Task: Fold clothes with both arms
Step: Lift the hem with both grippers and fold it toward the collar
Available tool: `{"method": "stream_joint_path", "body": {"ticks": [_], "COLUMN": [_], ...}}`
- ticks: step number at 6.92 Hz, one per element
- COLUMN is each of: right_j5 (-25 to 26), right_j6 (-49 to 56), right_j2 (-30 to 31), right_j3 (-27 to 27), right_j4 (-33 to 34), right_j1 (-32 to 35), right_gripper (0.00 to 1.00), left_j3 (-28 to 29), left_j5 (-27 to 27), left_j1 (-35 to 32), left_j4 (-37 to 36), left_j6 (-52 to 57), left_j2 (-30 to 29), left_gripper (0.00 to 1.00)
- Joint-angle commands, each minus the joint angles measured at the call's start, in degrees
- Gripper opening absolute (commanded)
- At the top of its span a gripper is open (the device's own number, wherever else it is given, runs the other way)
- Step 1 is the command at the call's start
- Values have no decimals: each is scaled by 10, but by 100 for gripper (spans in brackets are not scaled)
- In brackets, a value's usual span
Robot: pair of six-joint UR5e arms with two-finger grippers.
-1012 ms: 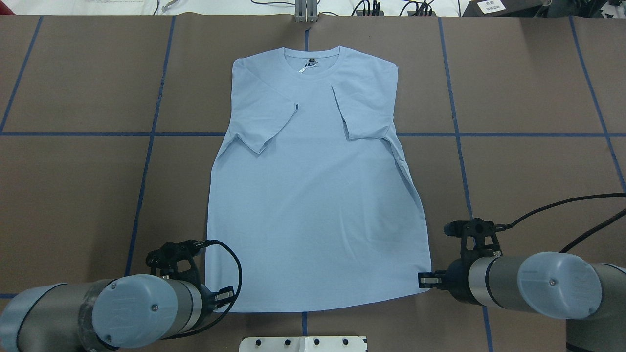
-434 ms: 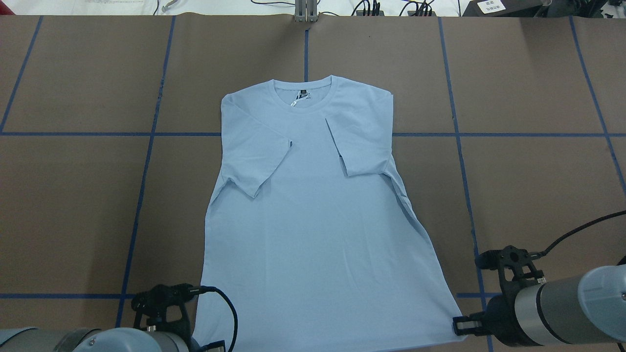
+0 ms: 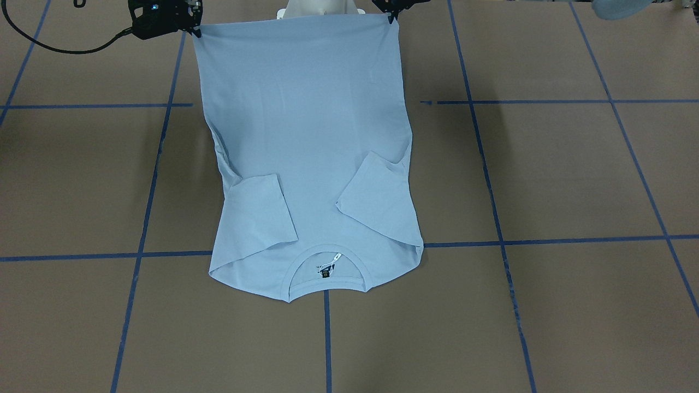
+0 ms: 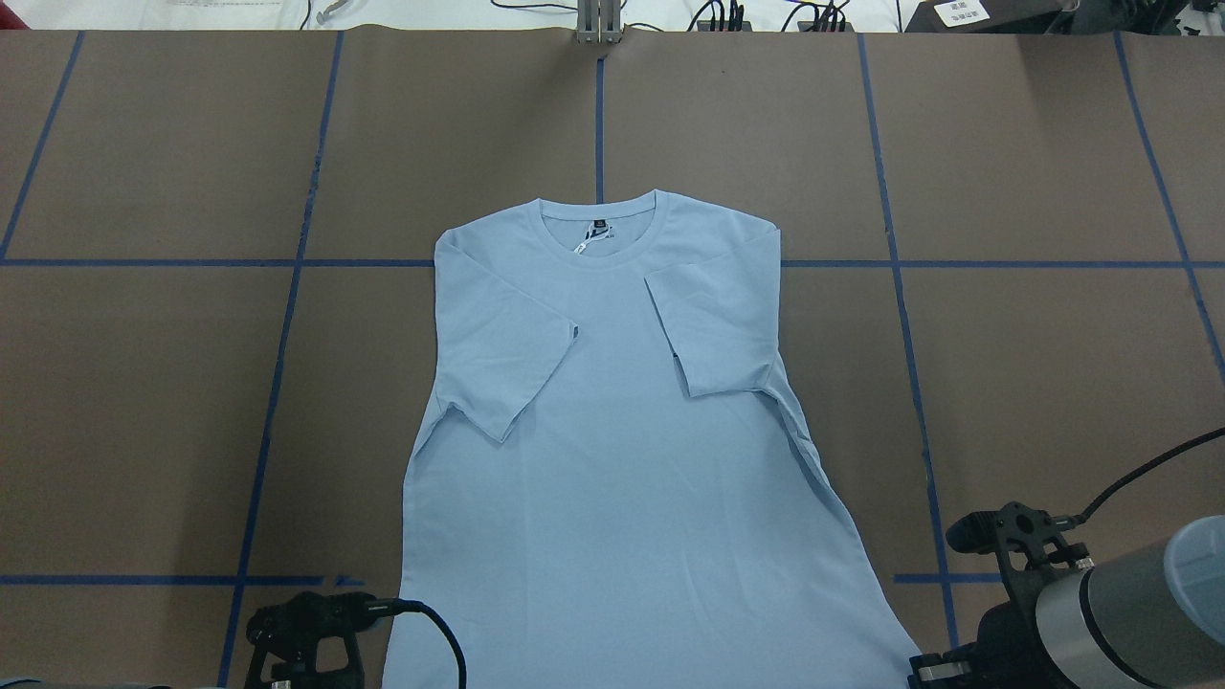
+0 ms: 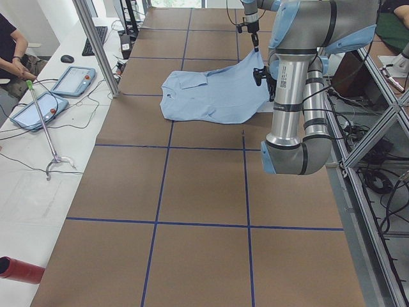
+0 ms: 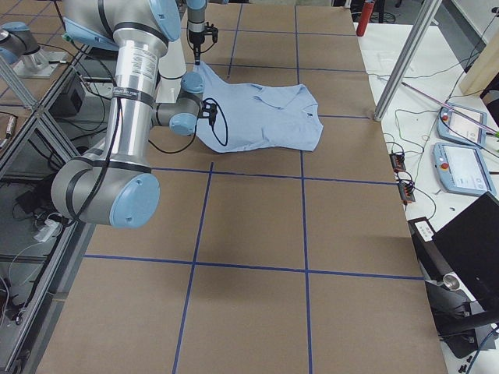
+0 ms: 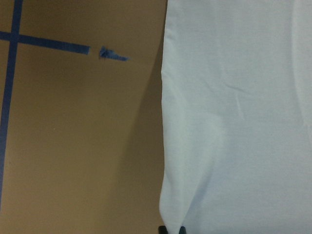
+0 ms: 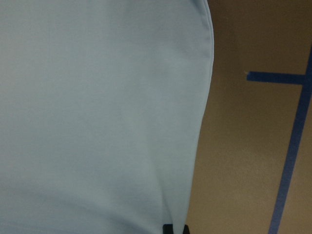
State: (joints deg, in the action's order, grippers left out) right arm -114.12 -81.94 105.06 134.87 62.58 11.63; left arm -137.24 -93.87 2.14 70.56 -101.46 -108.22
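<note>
Pinching one hem corner each, the left gripper point(image 3: 392, 17) and the right gripper point(image 3: 195, 30) are closed tight on the T-shirt point(image 4: 612, 459). The hem point(image 3: 295, 17) is stretched straight between them at the table's point(image 4: 144, 383) robot-side edge. The collar point(image 3: 327, 285) points toward the far edge, roughly mid-table, and both sleeves point(image 3: 256, 210) lie folded inward over the body. Gripping the two corners this far apart probably keeps the cloth flat and square, ready for the hem to be carried toward the collar.

From the front-facing camera both pincers and the taut hem are plain to see. The overhead view cuts the hem and the left gripper off at its bottom border, leaving only the right one at the corner. Both side cameras add height: the hem end rides up off the table while the collar end rests flat. Each wrist camera shows little but the shirt's side edge running down to dark fingertips point(image 7: 170, 229), which sit close together on the cloth.
</note>
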Motion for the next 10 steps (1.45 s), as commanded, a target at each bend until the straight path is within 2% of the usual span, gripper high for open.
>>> {"method": "stream_joint_path", "body": {"ticks": [1, 4, 6, 7, 8, 10], "right_j5": [-2, -8, -8, -13, -12, -12], "right_j6": [1, 9, 12, 11, 8, 8], "right_j2": [-75, -171, -221, -263, -316, -385], "right_j3": [-30, -125, -179, -215, -257, -331], "right_j4": [0, -1, -1, 0, 2, 1], "right_j1": [67, 189, 265, 291, 302, 323], "right_gripper": [0, 0, 0, 0, 0, 0], "left_j3": [1, 13, 50, 85, 149, 252], "left_j5": [-3, -3, -4, -4, -5, -5], "left_j1": [-72, -156, -211, -247, -290, -359], "left_j4": [-1, 0, 3, 9, 32, 133], "left_j6": [54, 119, 144, 172, 174, 189], "left_j2": [-11, -14, -29, -57, -94, -98], "left_gripper": [0, 0, 0, 0, 0, 0]}}
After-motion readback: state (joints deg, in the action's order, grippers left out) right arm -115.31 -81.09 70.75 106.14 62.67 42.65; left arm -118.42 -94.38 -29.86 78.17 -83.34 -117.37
